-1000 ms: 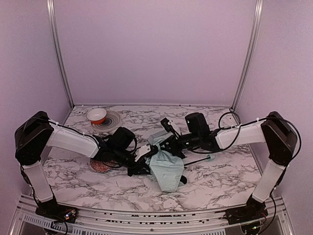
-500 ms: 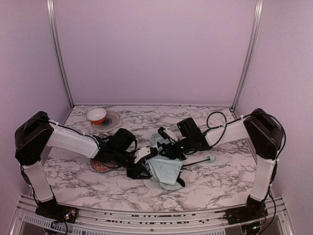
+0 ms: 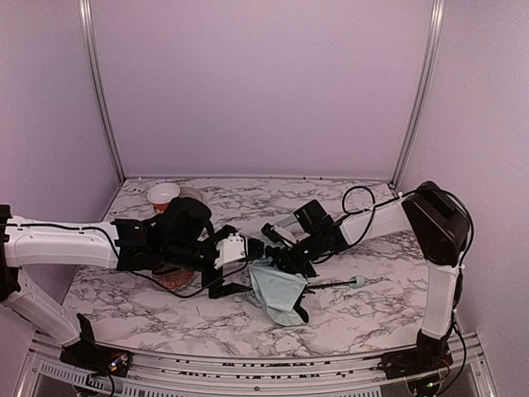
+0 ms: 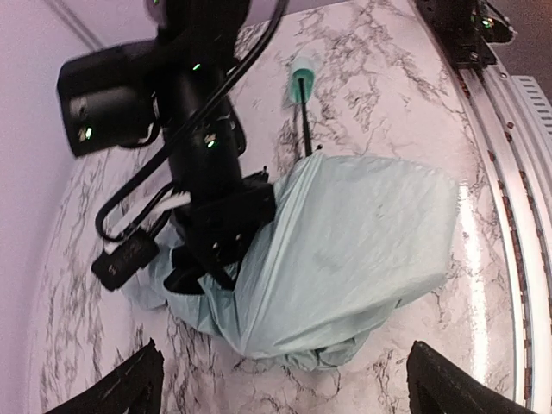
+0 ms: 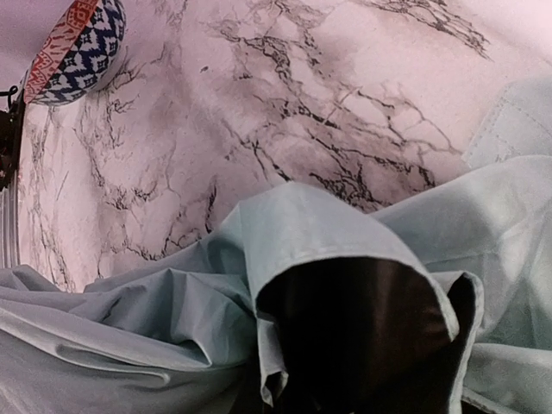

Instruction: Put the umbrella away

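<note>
The umbrella [image 3: 281,291] lies crumpled on the marble table, pale mint fabric outward [image 4: 345,250]. Its thin black shaft [image 4: 304,121] runs to the small mint handle [image 4: 302,67] [image 3: 358,282] on the right. My left gripper [image 3: 242,270] [image 4: 293,390] stands wide open just left of the fabric, with a fingertip on either side and neither touching it. My right gripper [image 3: 285,256] [image 4: 211,263] is pressed into the umbrella's far edge and shut on the fabric. A fold with black lining [image 5: 362,336] drapes over its fingertips and hides them.
A blue-and-white patterned bowl with a red rim [image 5: 73,47] [image 3: 172,282] sits under my left arm. A white and orange bowl [image 3: 164,194] rests by a grey plate [image 3: 192,201] at the back left. The metal rail [image 4: 517,216] runs along the near edge.
My left gripper has opened and let go of the umbrella, and the left arm has risen. The umbrella has sunk onto the table. My right gripper has shifted down.
</note>
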